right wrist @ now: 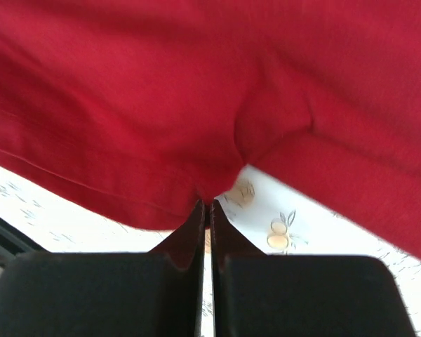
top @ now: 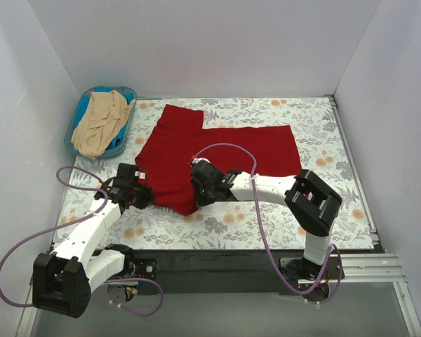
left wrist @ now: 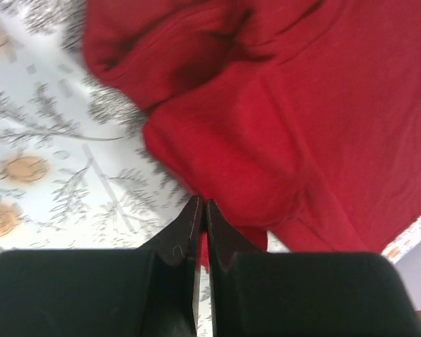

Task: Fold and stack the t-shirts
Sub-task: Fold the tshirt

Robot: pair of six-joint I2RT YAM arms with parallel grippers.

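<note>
Red t-shirt (top: 224, 151) lies spread across the middle of the table (top: 316, 203), one sleeve reaching toward the far edge and its near-left portion rumpled rather than flat. Beige t-shirt (top: 98, 126) sits heaped in the blue basket (top: 118, 145) at the far left corner. Left gripper (left wrist: 202, 208) is closed, with a sliver of red cloth pinched between its fingers at the garment's near-left edge. Right gripper (right wrist: 205, 208) is likewise clamped on the near hem, where the fabric puckers into its tips. Assessment: the cloth is light, limp and without stiffness, so it will sag and crease between two holds. Holds are best taken at hems or corners, spaced well apart, keeping the edge taut when folding.
</note>
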